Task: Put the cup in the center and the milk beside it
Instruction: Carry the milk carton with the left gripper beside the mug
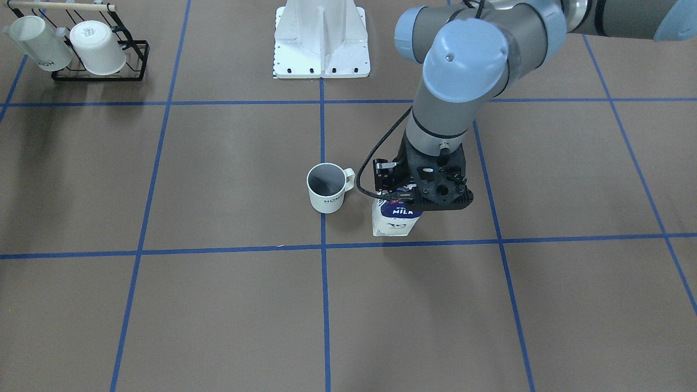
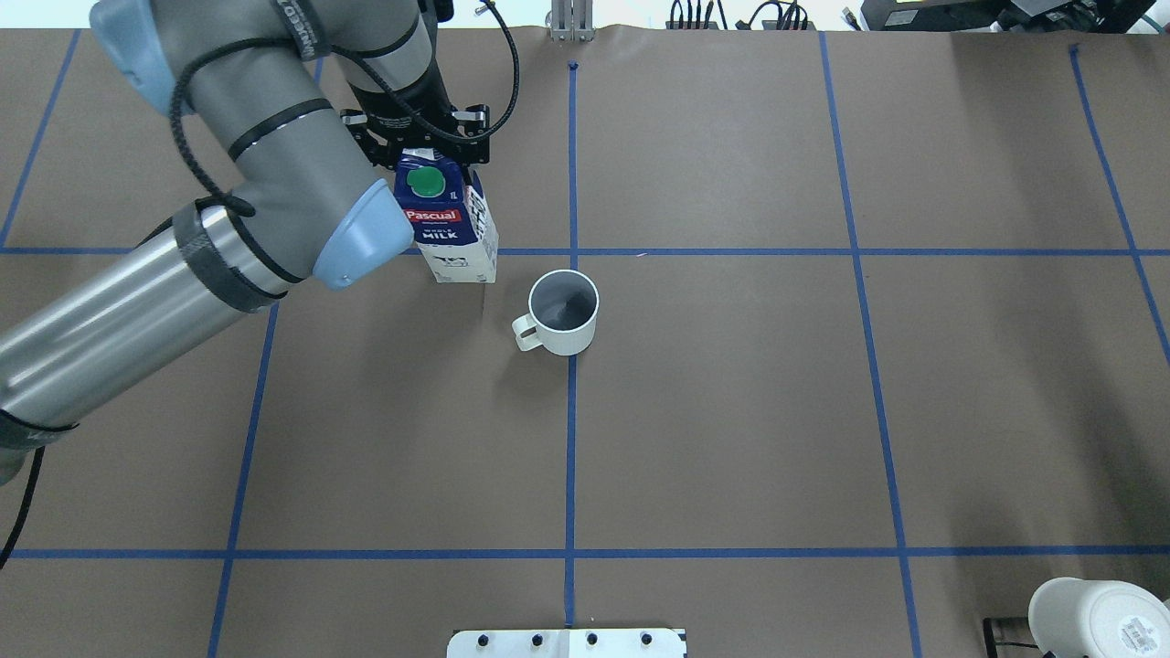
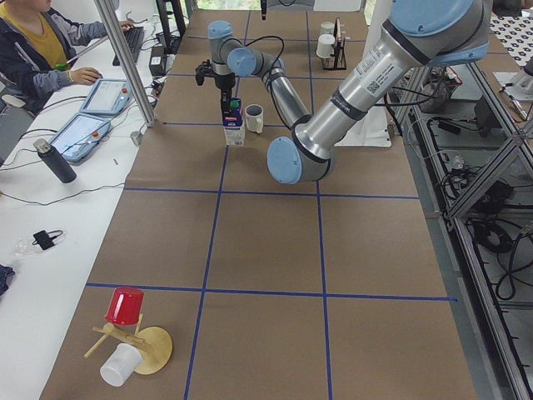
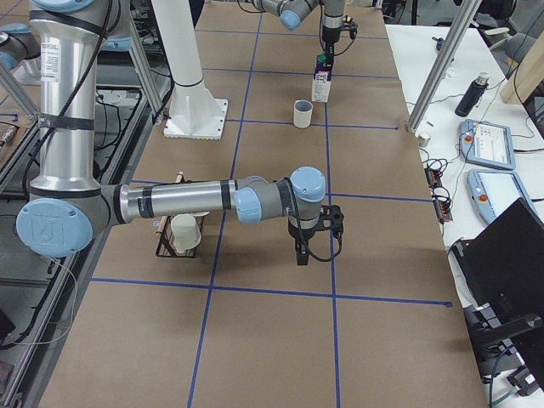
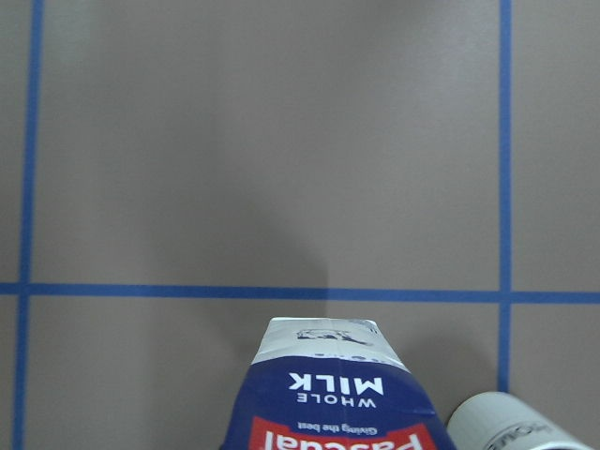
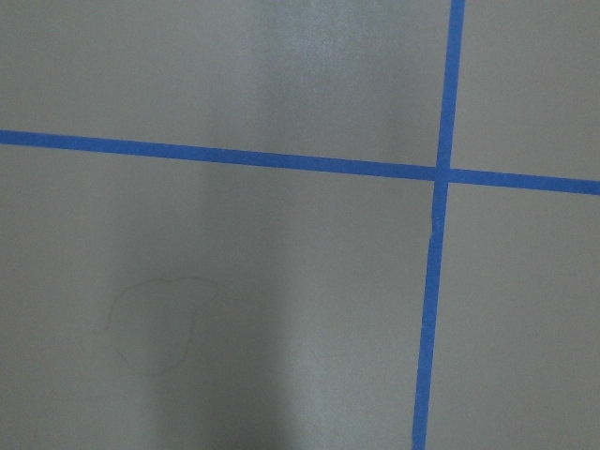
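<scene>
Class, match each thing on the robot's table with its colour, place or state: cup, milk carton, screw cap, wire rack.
Things:
1. cup
2. milk carton
3. screw cap
4. wire rack

Descriptions:
A. green
B. holds white mugs
C. stands on the central blue tape line
D. navy and white, with the left gripper at its top

Pairs: 1-C, 2-D, 3-A, 4-B

The left gripper carries the milk [image 4: 321, 87] upright just beside the cup [image 4: 303, 114].
</scene>
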Available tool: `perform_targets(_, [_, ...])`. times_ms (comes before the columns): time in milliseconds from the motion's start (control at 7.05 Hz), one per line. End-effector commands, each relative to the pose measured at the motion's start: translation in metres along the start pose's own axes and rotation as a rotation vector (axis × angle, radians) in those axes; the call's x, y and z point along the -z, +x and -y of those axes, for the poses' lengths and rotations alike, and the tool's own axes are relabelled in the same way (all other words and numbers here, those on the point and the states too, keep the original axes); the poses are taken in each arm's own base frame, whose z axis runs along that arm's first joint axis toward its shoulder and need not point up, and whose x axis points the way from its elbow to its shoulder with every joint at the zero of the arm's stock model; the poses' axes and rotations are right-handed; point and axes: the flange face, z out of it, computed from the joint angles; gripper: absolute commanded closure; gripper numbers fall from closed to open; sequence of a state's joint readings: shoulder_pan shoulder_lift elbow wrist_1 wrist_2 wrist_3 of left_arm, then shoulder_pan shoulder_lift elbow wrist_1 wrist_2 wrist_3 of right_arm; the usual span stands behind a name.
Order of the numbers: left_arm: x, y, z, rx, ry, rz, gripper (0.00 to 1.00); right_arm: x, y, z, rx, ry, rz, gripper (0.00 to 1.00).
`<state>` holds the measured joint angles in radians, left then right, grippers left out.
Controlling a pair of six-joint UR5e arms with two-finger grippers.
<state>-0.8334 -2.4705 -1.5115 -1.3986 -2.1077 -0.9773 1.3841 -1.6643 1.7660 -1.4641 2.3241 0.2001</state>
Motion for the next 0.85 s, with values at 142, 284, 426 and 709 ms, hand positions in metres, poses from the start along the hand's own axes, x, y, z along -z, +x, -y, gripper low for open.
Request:
perform_targets(142, [-0.025,0.044,0.006,0.023,0.0,0.006,0.55,0.0,0.0,0.001,0.0,-0.001,0.004,0.0])
perform_targets(284, [-0.031,0.046,0.004,0.023,-0.009,0.012,0.54,0.001,-0.002,0.001,0.003,0.002,0.007,0.0])
perform_targets(426, [-0.035,0.048,0.0,0.02,-0.016,0.014,0.5,0.002,-0.003,0.001,0.004,0.003,0.007,0.0])
perform_targets(709, [-0.034,0.049,-0.002,0.044,-0.015,0.011,0.37,0.003,-0.003,0.002,0.004,0.005,0.007,0.0])
